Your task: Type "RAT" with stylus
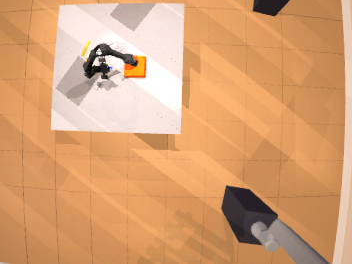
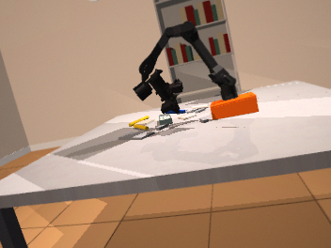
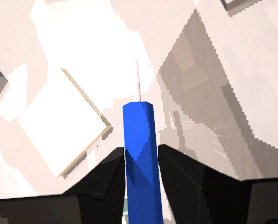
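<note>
My gripper is shut on the blue stylus. In the wrist view, its blue barrel runs between both fingers and its thin pale tip points away from them. The gripper is low over the white table, among small scattered things. Whether the tip touches anything cannot be told. I cannot make out a keyboard or any key letters; a square white tile lies left of the stylus in the wrist view, and I cannot tell what it is.
The arm's base stands on an orange block. A yellow piece, a small grey-green box and a flat grey piece lie near the gripper. A grey-edged thing shows at the wrist view's top right.
</note>
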You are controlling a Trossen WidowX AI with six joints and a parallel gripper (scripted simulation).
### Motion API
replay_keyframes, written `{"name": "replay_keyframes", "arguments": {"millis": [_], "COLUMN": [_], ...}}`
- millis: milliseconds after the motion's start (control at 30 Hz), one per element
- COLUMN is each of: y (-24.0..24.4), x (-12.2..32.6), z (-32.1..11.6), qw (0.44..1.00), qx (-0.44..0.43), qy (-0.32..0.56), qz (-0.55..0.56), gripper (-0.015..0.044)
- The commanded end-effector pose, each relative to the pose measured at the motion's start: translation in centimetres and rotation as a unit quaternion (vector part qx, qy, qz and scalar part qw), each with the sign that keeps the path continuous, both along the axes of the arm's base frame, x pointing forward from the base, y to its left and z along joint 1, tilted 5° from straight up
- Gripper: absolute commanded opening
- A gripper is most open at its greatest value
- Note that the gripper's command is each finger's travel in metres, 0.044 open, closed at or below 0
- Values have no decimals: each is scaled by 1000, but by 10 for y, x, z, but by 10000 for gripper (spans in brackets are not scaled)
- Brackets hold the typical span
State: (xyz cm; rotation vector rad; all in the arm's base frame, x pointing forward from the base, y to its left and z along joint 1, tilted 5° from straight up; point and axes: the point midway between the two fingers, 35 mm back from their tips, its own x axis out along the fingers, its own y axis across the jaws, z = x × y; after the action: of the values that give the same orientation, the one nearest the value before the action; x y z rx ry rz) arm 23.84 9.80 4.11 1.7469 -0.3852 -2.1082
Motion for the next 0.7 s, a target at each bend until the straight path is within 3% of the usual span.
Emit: {"name": "replay_keyframes", "arguments": {"millis": [0, 333, 667], "y": [-8, -27, -42], "x": [10, 34, 56], "z": [4, 16, 34], "qw": [996, 955, 869], "qx": [-35, -104, -138], "qy": [-67, -231, -400], "qz": [-47, -157, -255], "gripper": [0, 0, 0]}}
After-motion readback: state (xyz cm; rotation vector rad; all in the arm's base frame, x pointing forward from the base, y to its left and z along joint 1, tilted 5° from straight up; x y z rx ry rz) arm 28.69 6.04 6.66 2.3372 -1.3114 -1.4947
